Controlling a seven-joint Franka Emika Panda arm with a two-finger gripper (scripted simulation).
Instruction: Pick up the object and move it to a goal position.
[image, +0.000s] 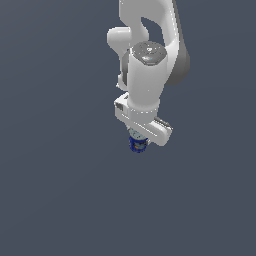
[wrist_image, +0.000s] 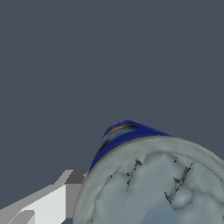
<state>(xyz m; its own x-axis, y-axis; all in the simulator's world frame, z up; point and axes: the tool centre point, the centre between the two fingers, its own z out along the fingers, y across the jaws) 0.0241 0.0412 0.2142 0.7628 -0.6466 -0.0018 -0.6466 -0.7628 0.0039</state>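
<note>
The object (image: 138, 144) is a small blue can with a silvery-grey top. In the exterior view it shows just under the white hand, partly hidden by it. My gripper (image: 137, 146) points down and is shut on the can. In the wrist view the object (wrist_image: 153, 183) fills the lower right of the frame close up, its cracked grey top and its blue side with an orange mark showing. One white finger (wrist_image: 61, 197) with a grey pad rests against the can's side. The other finger is out of the picture.
A plain dark grey-blue surface (image: 55, 190) fills the scene all around. The white arm (image: 147, 60) rises above the hand toward the exterior view's top edge.
</note>
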